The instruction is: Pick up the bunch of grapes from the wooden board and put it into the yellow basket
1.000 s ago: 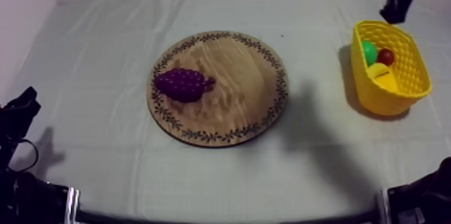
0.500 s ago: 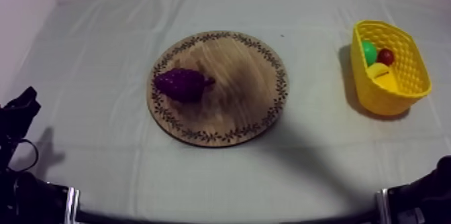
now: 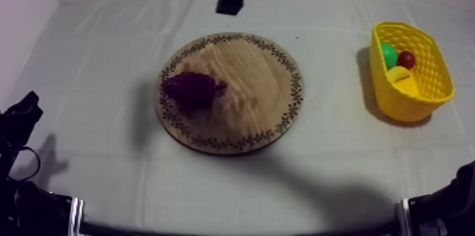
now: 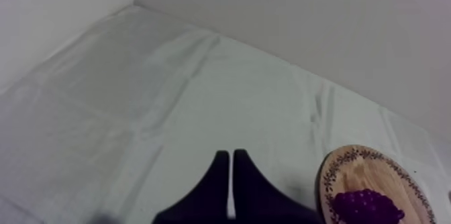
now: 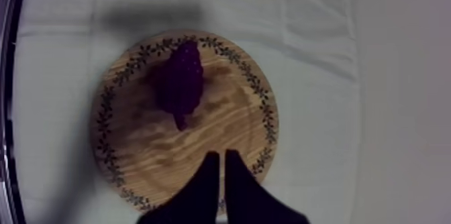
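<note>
A purple bunch of grapes lies on the left part of the round wooden board, stem pointing right. My right gripper hangs high over the table just behind the board's far rim. In the right wrist view its fingers lie together as a narrow wedge above the board, short of the grapes. My left gripper is shut on nothing, low at the table's left, with the board and grapes off to its side. The yellow basket stands at the right.
Inside the basket lie a green fruit, a small red fruit and a yellow banana. Bare cloth stretches between board and basket. The right arm's shadow falls across the board's left side.
My right arm has swept left along the back of the table, from above the basket to behind the board. Its shadow now reaches the grapes. The left arm is still.
</note>
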Available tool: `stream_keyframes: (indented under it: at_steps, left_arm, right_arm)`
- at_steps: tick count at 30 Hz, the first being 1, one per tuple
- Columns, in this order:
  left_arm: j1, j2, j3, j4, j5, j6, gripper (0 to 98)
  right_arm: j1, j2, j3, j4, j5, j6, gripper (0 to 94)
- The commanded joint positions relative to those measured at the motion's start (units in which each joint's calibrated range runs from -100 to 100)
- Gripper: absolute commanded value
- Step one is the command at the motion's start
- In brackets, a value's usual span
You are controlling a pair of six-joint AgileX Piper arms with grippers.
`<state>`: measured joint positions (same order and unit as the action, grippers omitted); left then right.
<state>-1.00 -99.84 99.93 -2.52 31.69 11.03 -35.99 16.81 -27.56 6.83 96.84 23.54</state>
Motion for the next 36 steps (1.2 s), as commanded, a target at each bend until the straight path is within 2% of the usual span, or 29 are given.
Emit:
stream_keyframes:
  at_steps: [1, 6, 15, 20, 26, 36]
  left_arm:
    - [0.02, 0.02, -0.04, 0.01, 0.00, -0.01, 0.0]
    - [0.02, 0.02, -0.04, 0.01, 0.00, -0.01, 0.0]
    - [0.02, 0.02, -0.04, 0.01, 0.00, -0.01, 0.0]
    - [0.02, 0.02, -0.04, 0.01, 0.00, -0.01, 0.0]
    - [0.02, 0.02, -0.04, 0.01, 0.00, -0.01, 0.0]
    - [0.02, 0.02, -0.04, 0.01, 0.00, -0.01, 0.0]
  right_arm:
    - [-0.13, 1.73, -0.81, 0.45, 0.30, -0.09, 1.6]
    - [-0.28, 3.65, -1.52, 0.93, 0.40, -0.45, 16.0]
    - [-0.31, 5.32, -3.14, 2.19, 0.49, -2.16, 57.8]
    - [-0.42, 5.94, -3.11, 2.97, 0.55, -2.47, 73.0]
    - [-0.61, 6.98, -3.01, 2.99, 0.58, -3.20, 80.3]
    - [-0.82, 12.25, 0.17, 1.16, 0.23, -3.39, 79.2]
